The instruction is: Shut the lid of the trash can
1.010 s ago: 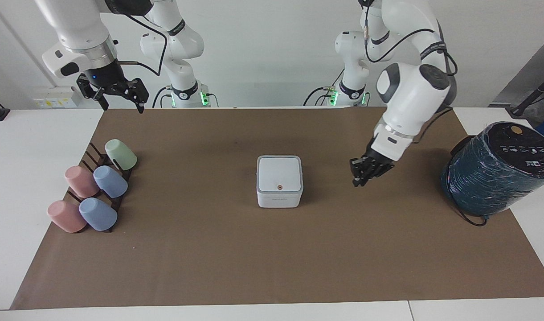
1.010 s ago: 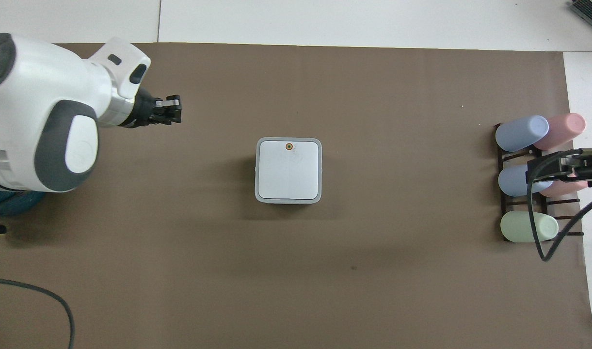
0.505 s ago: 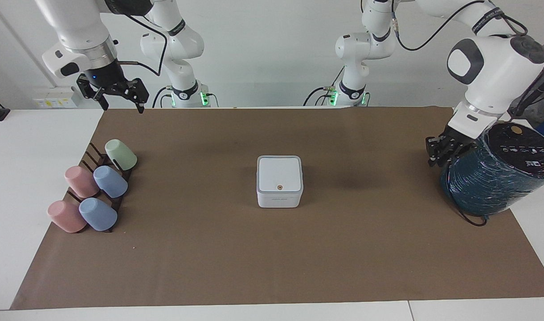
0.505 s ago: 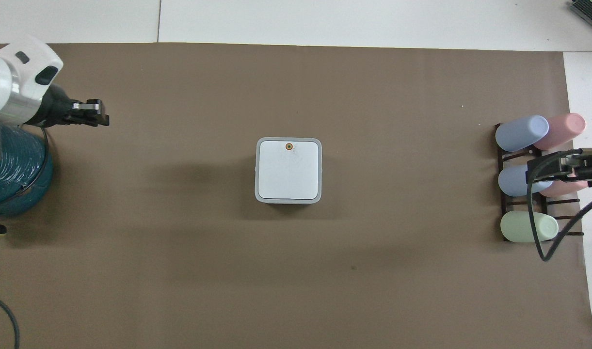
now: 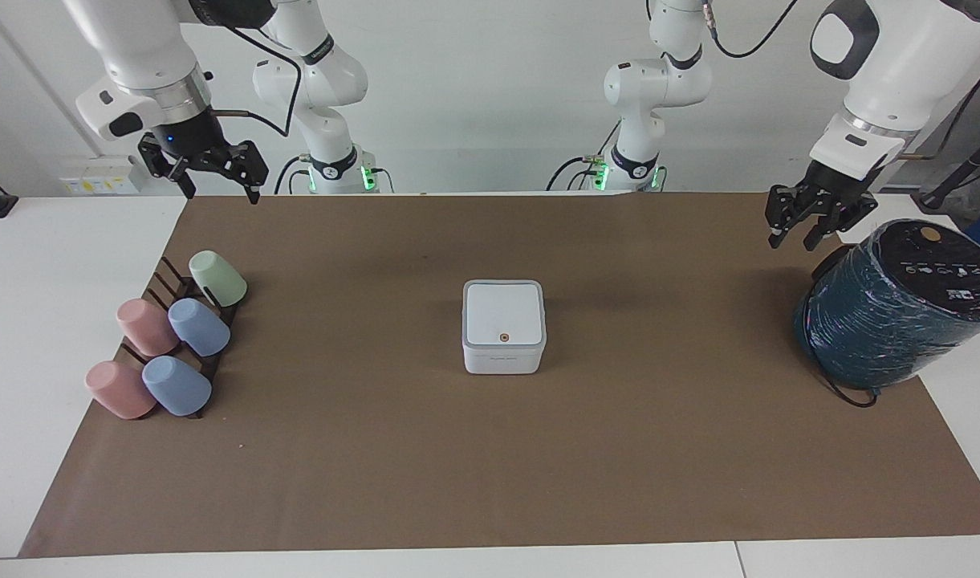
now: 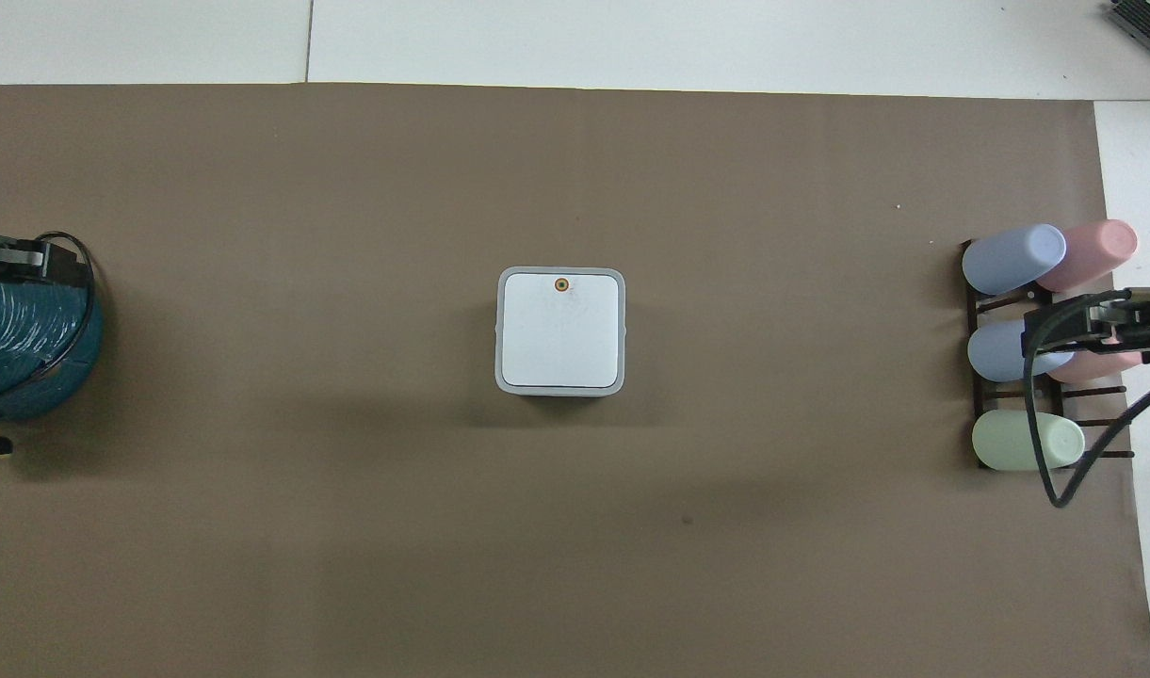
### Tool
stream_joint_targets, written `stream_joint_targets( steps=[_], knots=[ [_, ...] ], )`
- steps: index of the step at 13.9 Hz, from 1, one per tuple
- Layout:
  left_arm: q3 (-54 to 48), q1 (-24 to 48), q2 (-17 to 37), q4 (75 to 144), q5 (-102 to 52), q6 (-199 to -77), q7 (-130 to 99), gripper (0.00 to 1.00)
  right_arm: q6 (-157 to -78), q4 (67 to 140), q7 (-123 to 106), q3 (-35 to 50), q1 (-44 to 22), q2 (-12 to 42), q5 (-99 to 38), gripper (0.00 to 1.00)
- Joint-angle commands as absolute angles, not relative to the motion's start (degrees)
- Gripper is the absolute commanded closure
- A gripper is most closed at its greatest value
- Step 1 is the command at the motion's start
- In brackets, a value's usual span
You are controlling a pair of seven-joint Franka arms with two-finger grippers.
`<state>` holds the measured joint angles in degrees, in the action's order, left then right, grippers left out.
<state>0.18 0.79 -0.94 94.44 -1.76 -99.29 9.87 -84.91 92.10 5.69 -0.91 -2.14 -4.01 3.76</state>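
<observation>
The small white cube-shaped plastic trash can (image 5: pixel 503 353) with rounded corners and a grey rim stood near the middle of the brown paper mat (image 5: pixel 490 466). Its flat square white lid (image 5: pixel 503 313) with the small orange dot sat level inside the grey rim, closing the can. A faint line of print ran across the can's wall on the side away from the robots, but it was too small to read.

The left gripper (image 5: pixel 803 233) hung in the air over the mat's edge at the left arm's end of the table, just above the large dark teal wrapped cylinder (image 5: pixel 883 321), touching nothing. Its fingers (image 5: pixel 775 235) stood apart and held nothing. The cylinder's black top carried a row of small white symbols and a gold round sticker; none of it was legible.

The right arm waited with the right gripper (image 5: pixel 213 189) raised over the mat's edge at the right arm's end, fingers spread and empty. Below it, a dark wire rack (image 5: pixel 168 281) held five plastic cups lying on their sides: one pale green cup (image 5: pixel 218 278), two pink cups (image 5: pixel 144 326) and two blue cups (image 5: pixel 199 327).
</observation>
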Motion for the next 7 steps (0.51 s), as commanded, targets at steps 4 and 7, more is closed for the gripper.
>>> stream_joint_targets(
  steps=[4, 7],
  knots=[
    [0.26, 1.94, -2.02, 95.18, -0.53, -99.58, 9.49, 0.00, -85.43, 93.43, 4.66, -0.79, -1.85, -5.27, 3.52, 0.00],
    [0.79, 1.58, -2.11, 95.36, -0.53, -99.58, 9.58, 0.00, -85.43, 93.43, 4.66, -0.79, -1.93, -5.27, 3.60, 0.00]
  ],
)
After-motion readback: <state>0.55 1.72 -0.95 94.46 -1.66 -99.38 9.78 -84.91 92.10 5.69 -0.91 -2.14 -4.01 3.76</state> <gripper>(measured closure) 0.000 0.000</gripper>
